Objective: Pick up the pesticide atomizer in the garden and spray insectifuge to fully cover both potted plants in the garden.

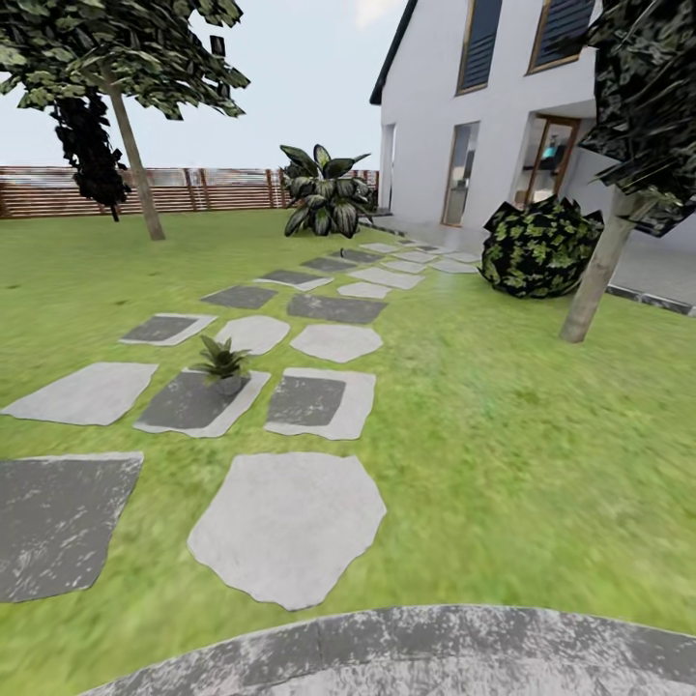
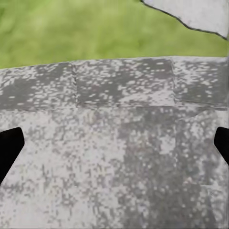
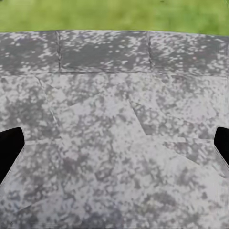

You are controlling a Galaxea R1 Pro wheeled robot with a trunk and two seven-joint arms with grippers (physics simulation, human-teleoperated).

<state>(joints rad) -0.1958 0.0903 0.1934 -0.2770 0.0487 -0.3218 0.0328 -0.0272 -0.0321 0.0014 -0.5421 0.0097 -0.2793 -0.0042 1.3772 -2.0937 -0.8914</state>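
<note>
Searching step: both tools, left tool (image 2: 114, 143) and right tool (image 3: 114, 143), are hanging wide open, empty, over the patio (image 1: 406, 657). One potted plant (image 1: 222, 362) sitting at 11 o'clock on a stepping stone (image 1: 174, 406); next: locating atomizer.

Bright flat daylight, soft renders, blurred lawn (image 1: 503, 454), faint shadows

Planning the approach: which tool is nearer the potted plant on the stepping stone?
Left, probably. The potted plant stands ahead, left of centre. Left tool hangs over the patio near its rim; right tool hangs over it farther back. Both far off.
</note>
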